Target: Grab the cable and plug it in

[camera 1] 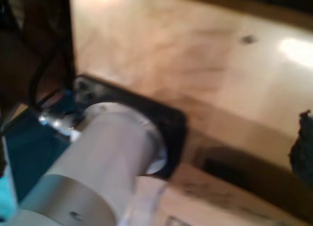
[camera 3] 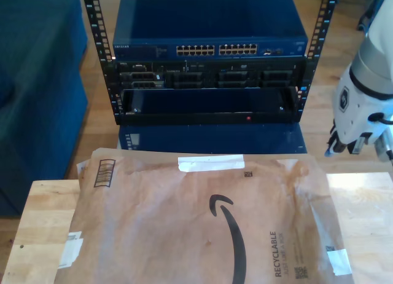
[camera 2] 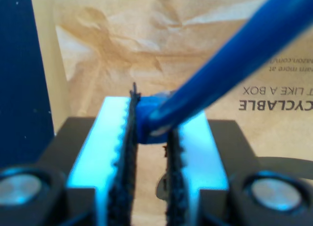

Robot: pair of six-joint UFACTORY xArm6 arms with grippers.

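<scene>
The bright blue cable point(camera 2: 234, 55) runs slantwise into my second gripper point(camera 2: 150, 125), which is shut on it. The black toothed pads point(camera 2: 128, 152) squeeze the cable's end, and the blue-lit fingers stand on either side. Brown paper printed with "RECYCLABLE" lies beneath this gripper. In the first wrist view, a dark rough piece point(camera 1: 303, 155) at the edge may be a pad of my first gripper; its jaws do not show. At the exterior view's right, a white arm point(camera 3: 362, 93) hangs with its tip point(camera 3: 341, 147) just past the envelope's far corner.
A large brown paper envelope point(camera 3: 184, 228) covers most of the wooden table point(camera 3: 43, 216). Behind it stands a black rack point(camera 3: 209, 81) with a blue switch and its rows of ports point(camera 3: 215, 50). A grey cylinder point(camera 1: 102, 157) on a black plate point(camera 1: 166, 118) sits on wood.
</scene>
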